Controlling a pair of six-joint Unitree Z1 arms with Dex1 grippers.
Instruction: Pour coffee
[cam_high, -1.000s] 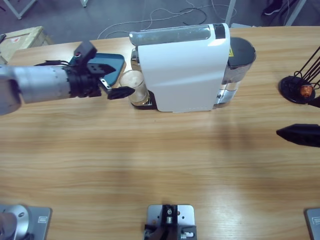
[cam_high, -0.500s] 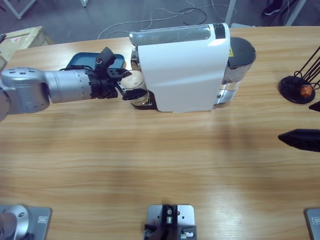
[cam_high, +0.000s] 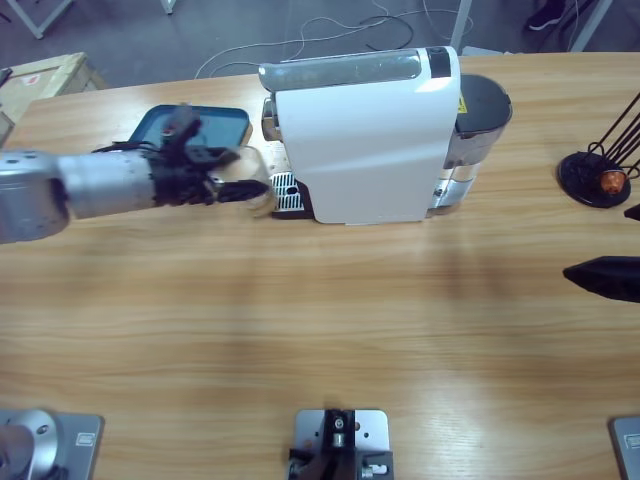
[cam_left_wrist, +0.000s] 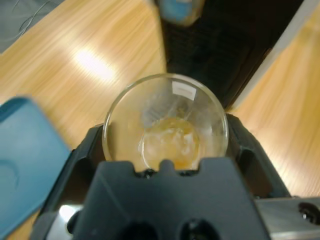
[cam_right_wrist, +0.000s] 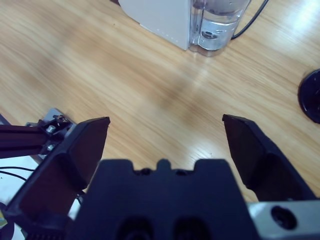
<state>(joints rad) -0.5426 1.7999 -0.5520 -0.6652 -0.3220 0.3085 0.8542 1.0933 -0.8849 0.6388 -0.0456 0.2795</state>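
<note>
My left gripper (cam_high: 247, 186) is shut on a clear glass tumbler (cam_high: 259, 192), holding it just left of the white coffee machine (cam_high: 365, 135) and off its drip grate (cam_high: 287, 192). In the left wrist view the tumbler (cam_left_wrist: 165, 117) sits between the two black jaws of the left gripper (cam_left_wrist: 167, 145), and a little light-brown coffee (cam_left_wrist: 170, 146) with pale foam lies at its bottom. My right gripper (cam_high: 605, 276) hovers at the table's right edge; in its wrist view the right gripper (cam_right_wrist: 167, 135) stands open with nothing in it.
A blue tray (cam_high: 200, 124) lies behind the left gripper, also seen as the blue tray (cam_left_wrist: 25, 155) beside the glass. A black wire capsule stand (cam_high: 595, 175) with an orange capsule (cam_high: 612, 181) is at the far right. The machine's water tank (cam_right_wrist: 217, 20) faces the right gripper.
The left gripper reached the tumbler on the drip grate, took hold of it and drew it left off the grate. The right gripper drifted slightly lower and rightward.
</note>
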